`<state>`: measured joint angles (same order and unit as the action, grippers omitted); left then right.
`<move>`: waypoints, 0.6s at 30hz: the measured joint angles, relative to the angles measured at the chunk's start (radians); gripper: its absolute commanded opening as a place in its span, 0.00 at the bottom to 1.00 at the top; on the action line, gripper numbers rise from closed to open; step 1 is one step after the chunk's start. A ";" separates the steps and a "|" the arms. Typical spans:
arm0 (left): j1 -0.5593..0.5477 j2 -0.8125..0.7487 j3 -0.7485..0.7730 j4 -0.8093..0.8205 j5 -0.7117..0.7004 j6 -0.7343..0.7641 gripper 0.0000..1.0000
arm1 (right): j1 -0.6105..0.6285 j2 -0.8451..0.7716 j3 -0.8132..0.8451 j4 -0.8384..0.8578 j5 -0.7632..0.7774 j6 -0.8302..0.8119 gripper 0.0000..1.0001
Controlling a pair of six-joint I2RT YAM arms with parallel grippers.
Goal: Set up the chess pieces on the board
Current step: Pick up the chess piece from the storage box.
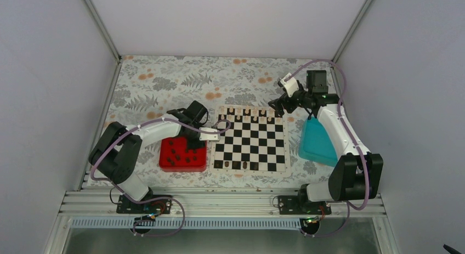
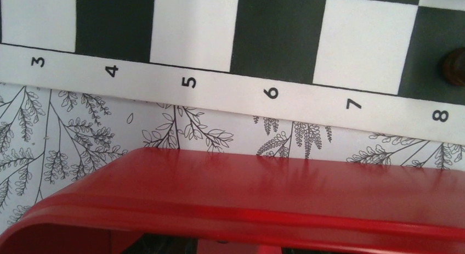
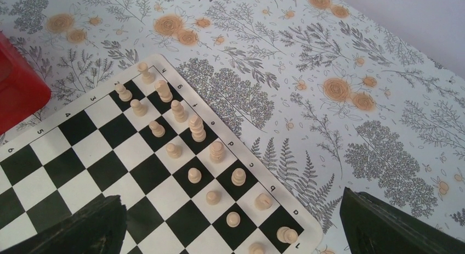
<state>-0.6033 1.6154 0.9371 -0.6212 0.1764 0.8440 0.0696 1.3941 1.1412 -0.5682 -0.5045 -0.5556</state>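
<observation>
The board (image 1: 252,140) of black and cream squares lies mid-table. Several dark chess pieces (image 1: 176,155) lie in the red tray (image 1: 183,166) to its left, and a few more stand along the board's near row (image 1: 237,165). My left gripper (image 1: 193,144) reaches down into that tray; the tray's rim (image 2: 274,193) hides its fingers in the left wrist view, where one dark piece (image 2: 454,66) stands by the board's edge (image 2: 219,89). My right gripper (image 1: 277,107) hovers over the board's far right corner, its fingers (image 3: 82,226) spread wide around nothing above the board (image 3: 109,155).
Two rows of pale pieces (image 3: 189,122) fill the board's far side (image 1: 249,112). A teal tray (image 1: 317,143) lies right of the board under the right arm. The flowered cloth (image 1: 164,84) covers the table, with grey walls on three sides.
</observation>
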 measured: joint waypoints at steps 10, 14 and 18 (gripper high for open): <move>0.000 0.016 -0.012 0.019 0.009 -0.010 0.18 | 0.000 0.000 -0.005 0.000 0.000 0.000 1.00; 0.000 0.017 -0.013 0.021 0.011 -0.013 0.13 | 0.000 0.000 -0.007 0.000 0.000 0.000 1.00; 0.000 0.016 -0.013 0.019 0.010 -0.014 0.12 | -0.004 0.000 -0.007 0.000 0.000 0.000 1.00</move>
<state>-0.6033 1.6310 0.9245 -0.6025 0.1864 0.8299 0.0658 1.3941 1.1339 -0.5682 -0.5045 -0.5556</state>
